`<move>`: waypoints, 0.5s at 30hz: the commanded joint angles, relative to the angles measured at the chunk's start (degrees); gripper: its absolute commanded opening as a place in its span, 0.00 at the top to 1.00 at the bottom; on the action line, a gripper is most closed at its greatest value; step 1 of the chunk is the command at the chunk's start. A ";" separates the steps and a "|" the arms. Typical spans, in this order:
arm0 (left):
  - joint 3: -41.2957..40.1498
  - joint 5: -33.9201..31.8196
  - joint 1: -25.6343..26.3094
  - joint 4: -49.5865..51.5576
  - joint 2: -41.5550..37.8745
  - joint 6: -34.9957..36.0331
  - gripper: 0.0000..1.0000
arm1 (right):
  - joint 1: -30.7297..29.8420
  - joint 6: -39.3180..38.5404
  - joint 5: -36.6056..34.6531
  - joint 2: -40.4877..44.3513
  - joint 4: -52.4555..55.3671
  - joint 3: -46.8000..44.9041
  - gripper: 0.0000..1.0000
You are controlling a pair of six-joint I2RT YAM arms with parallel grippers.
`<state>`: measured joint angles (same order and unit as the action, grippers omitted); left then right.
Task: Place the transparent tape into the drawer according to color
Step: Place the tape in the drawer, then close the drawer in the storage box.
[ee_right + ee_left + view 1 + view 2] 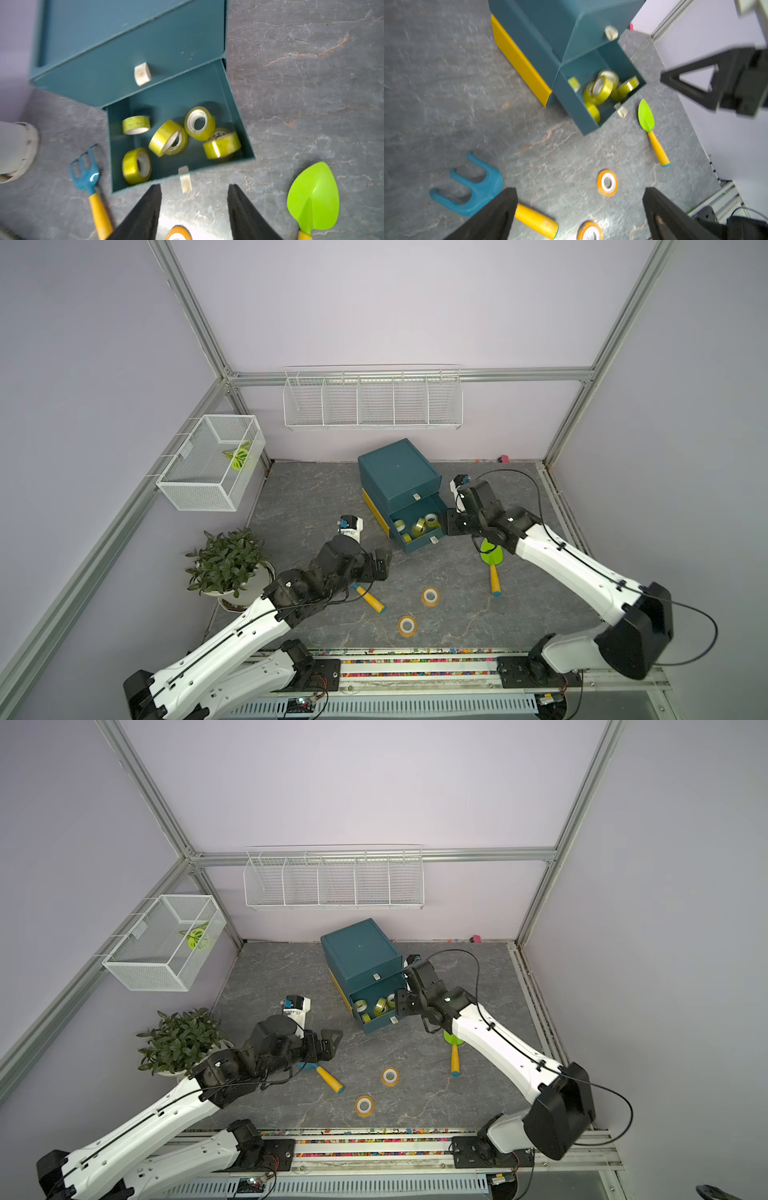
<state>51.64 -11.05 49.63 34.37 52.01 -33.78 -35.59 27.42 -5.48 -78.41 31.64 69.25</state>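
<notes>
Tabletop (316, 506) of veined grey stone, lilac walls (374, 302) — left gripper (578, 190) and right gripper (194, 185) agape

The left arm (232, 639) reaches forward with its wrist pitched down. The left gripper (579, 189) is spread wide, with nothing between its fingers. The right arm (569, 568) stretches forward and inward. The right gripper (195, 185) is parted less widely, also empty.
</notes>
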 commanded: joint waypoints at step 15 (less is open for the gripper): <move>24.83 -2.77 -12.24 -8.47 27.85 6.90 0.00 | -2.90 7.29 4.59 6.60 -18.95 -21.88 0.54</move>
<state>74.13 -12.71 38.48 26.65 77.21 -28.14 -38.00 33.23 -1.39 -69.63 19.22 48.27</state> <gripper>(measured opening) 0.999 0.459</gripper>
